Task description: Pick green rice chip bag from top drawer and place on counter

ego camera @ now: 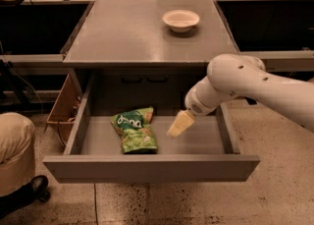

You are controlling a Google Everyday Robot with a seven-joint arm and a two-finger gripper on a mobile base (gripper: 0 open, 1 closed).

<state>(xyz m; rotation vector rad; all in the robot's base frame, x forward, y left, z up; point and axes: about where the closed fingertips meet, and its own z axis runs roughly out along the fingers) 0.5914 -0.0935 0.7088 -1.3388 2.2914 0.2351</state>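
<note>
The green rice chip bag [134,130] is laid flat in the open top drawer [147,168], left of centre. The gripper [176,125] is held just right of it, not touching; whether it is spread or closed cannot be told.

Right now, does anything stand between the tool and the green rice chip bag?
Nothing visible does. The tool hangs over the open top drawer, just right of the green rice chip bag, and only bare drawer floor lies between them.
</note>
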